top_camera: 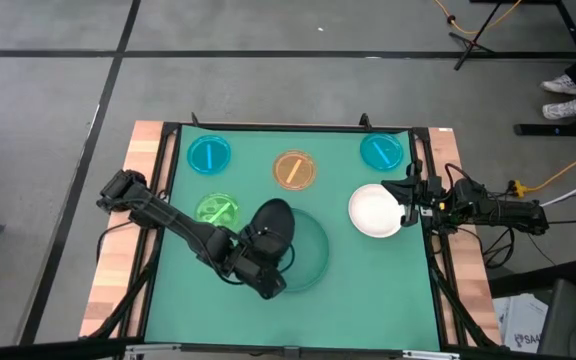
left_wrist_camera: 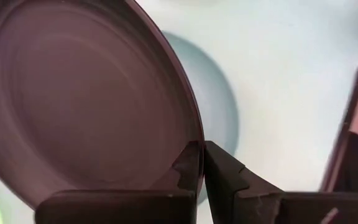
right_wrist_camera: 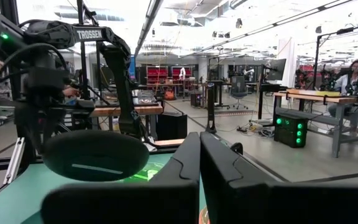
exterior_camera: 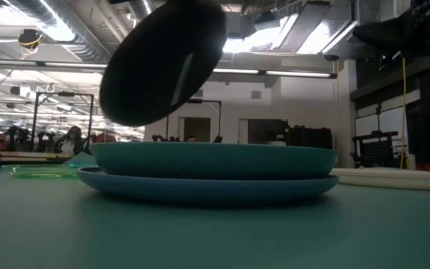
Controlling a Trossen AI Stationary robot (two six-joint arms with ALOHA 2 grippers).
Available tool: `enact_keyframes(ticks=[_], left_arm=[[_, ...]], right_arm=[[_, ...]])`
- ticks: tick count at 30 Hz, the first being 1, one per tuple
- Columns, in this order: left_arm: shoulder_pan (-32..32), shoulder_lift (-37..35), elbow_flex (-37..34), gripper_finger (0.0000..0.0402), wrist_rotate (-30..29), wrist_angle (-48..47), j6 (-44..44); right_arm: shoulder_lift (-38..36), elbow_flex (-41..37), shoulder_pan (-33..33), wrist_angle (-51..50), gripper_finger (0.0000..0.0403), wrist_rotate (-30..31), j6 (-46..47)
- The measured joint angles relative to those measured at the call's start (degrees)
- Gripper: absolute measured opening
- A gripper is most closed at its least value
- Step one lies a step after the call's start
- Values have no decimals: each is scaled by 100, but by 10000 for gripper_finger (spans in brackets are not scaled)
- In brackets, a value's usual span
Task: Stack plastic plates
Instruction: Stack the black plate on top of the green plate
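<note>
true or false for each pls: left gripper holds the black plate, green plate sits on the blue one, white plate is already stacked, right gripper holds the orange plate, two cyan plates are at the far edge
1. The left gripper holds the black plate by its rim. True.
2. The dark-green plate sits on the light-blue plate. True.
3. The white plate is already on the stack. False: it lies alone on the mat, beside the right gripper.
4. The right gripper holds the orange plate. False: that plate lies free on the mat.
5. Two cyan plates lie near the far edge. True.
</note>
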Motion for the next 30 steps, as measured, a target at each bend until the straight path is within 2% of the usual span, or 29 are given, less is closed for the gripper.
enact_keyframes(ticks=[5, 8, 14, 17, 30], left_arm=[[0, 209, 150, 7, -27, 233, 257], [2, 589, 641, 7, 52, 121, 504], [81, 1510, 2071, 7, 234, -1134, 679], [113, 1825, 2493, 7, 249, -1630, 682], [240, 2440, 2551, 7, 384, -1742, 867]], right_arm=[[1, 0, 0, -2, 1, -2, 0], [1, 0, 1, -4, 1, -1, 0], [1, 0, 2, -33, 1, -2, 0], [1, 0, 0, -68, 1, -2, 0], [1, 0, 0, -144, 1, 5, -3]])
